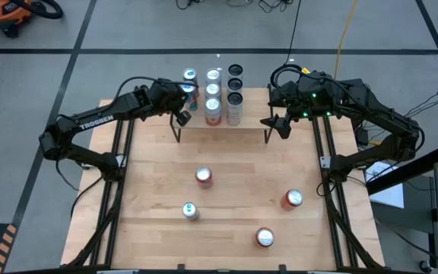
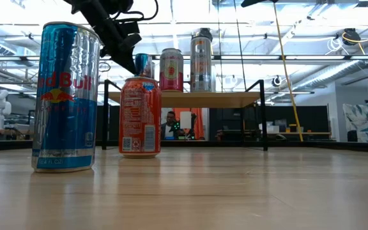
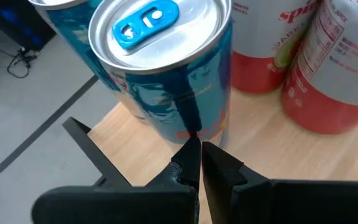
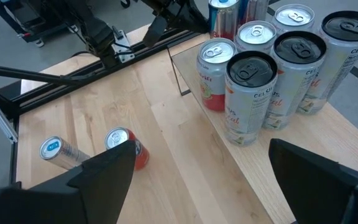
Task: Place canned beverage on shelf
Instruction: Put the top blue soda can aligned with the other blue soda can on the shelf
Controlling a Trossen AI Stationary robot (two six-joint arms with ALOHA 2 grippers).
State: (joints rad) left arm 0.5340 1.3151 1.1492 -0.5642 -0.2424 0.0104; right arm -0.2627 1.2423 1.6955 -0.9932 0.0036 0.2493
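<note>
We see the left gripper with its fingers pressed together, holding nothing, just beside a blue can standing at the far left end of the shelf. The right gripper hangs spread wide and empty over the shelf's right end, while four cans stand on the table nearer us.

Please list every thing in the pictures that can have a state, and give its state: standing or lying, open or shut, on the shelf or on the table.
Shelf: upright, cans crowd its left half.
Blue can: upright on shelf, sealed.
Cans on shelf: upright, tabs unopened.
Four cans on table: upright, not yet shelved.
Left claw: shut, empty, beside blue can.
Right claw: open, empty, over shelf's right end.
</note>
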